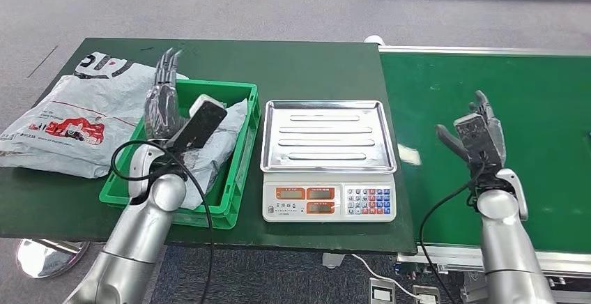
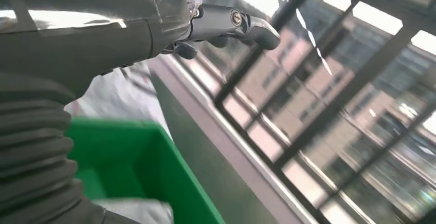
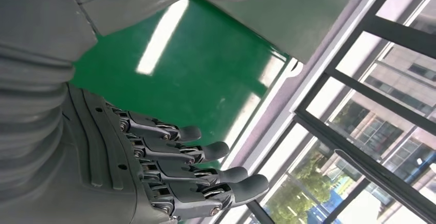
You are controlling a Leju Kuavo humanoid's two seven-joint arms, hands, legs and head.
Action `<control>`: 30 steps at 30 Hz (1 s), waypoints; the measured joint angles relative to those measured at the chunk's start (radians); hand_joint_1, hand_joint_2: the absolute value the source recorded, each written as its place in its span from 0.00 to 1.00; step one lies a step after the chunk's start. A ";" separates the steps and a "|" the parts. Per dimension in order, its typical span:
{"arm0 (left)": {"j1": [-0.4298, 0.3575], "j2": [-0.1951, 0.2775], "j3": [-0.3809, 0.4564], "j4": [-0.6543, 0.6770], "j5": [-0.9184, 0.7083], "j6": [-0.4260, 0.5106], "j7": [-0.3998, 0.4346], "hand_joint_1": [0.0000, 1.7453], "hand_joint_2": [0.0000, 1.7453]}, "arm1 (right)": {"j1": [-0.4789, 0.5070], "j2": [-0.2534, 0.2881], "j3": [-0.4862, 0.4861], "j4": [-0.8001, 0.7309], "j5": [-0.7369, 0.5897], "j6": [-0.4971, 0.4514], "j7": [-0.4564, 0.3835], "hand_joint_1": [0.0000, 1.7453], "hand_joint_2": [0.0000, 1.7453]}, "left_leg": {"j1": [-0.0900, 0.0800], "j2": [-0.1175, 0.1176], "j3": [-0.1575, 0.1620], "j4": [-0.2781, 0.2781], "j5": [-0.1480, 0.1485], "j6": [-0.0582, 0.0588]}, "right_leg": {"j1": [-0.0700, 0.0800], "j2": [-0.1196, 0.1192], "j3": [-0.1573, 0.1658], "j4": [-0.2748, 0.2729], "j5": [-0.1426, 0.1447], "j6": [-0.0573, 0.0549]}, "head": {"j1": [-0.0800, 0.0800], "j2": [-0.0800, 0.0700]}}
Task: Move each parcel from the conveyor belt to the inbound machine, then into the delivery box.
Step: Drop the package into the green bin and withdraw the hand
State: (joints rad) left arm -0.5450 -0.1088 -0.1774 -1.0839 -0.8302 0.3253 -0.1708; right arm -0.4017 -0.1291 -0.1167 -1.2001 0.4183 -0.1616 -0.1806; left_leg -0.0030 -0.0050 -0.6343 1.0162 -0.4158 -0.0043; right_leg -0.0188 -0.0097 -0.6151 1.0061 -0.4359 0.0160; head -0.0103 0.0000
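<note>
From the head view, my left hand [image 1: 162, 102] hangs over the green delivery box [image 1: 240, 178] at centre left, fingers straight and spread, holding nothing. One grey parcel [image 1: 223, 137] lies in that box directly beneath it, long axis running toward the upper right. A second, larger printed mailer bag [image 1: 66, 119] rests on the dark table [image 1: 313, 67] at the left of the frame, just beside the box. My right hand [image 1: 477, 137] stands over the green conveyor belt [image 1: 488, 81] at the right, fingers apart, empty; I see no parcel on the belt. One weighing scale [image 1: 327, 157] sits between the hands, its tray bare.

In my left wrist view, a corner of the box [image 2: 139, 167] shows at lower left.

In my right wrist view, my fingers [image 3: 195, 152] are extended over the bare belt [image 3: 205, 70].

I judge the right hand is nearer to any next parcel.
</note>
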 joint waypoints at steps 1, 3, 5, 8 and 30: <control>-0.011 -0.006 0.000 0.009 0.061 -0.037 -0.027 0.00 0.00 | -0.008 0.003 0.000 0.005 0.006 0.001 0.000 0.00 1.00 | 0.000 0.000 0.000 0.000 0.000 0.000 | 0.000 0.000 0.000 0.000 0.000 0.000 | 0.000 0.000; -0.027 -0.016 0.000 0.021 0.204 -0.137 -0.080 0.00 0.00 | -0.021 0.006 0.000 0.015 0.016 0.003 -0.001 0.00 1.00 | 0.000 0.000 0.000 0.000 0.000 0.000 | 0.000 0.000 0.000 0.000 0.000 0.000 | 0.000 0.000; -0.042 -0.025 0.000 0.030 0.348 -0.259 -0.111 0.00 0.00 | -0.036 0.009 0.000 0.028 0.030 0.003 -0.001 0.00 1.00 | 0.000 0.000 0.000 0.000 0.000 0.000 | 0.000 0.000 0.000 0.000 0.000 0.000 | 0.000 0.000; -0.062 -0.038 0.000 0.044 0.501 -0.395 -0.126 0.00 0.00 | -0.061 0.015 0.000 0.047 0.051 -0.001 0.002 0.00 1.00 | 0.000 0.000 0.000 0.000 0.000 0.000 | 0.000 0.001 0.000 0.000 0.000 0.000 | 0.000 0.000; -0.135 -0.132 -0.012 0.218 0.683 -0.462 -0.164 0.00 1.00 | -0.131 0.035 0.000 0.159 0.166 -0.096 0.028 0.00 1.00 | -0.001 0.000 0.000 0.000 0.000 0.000 | -0.001 0.001 -0.001 0.000 0.000 0.000 | 0.000 0.000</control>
State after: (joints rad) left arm -0.6799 -0.2405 -0.1891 -0.8661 -0.1475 -0.1365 -0.3349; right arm -0.5331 -0.0936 -0.1171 -1.0408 0.5843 -0.2577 -0.1523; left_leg -0.0036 -0.0051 -0.6345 1.0166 -0.4159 -0.0042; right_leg -0.0195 -0.0091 -0.6157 1.0061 -0.4359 0.0161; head -0.0103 0.0000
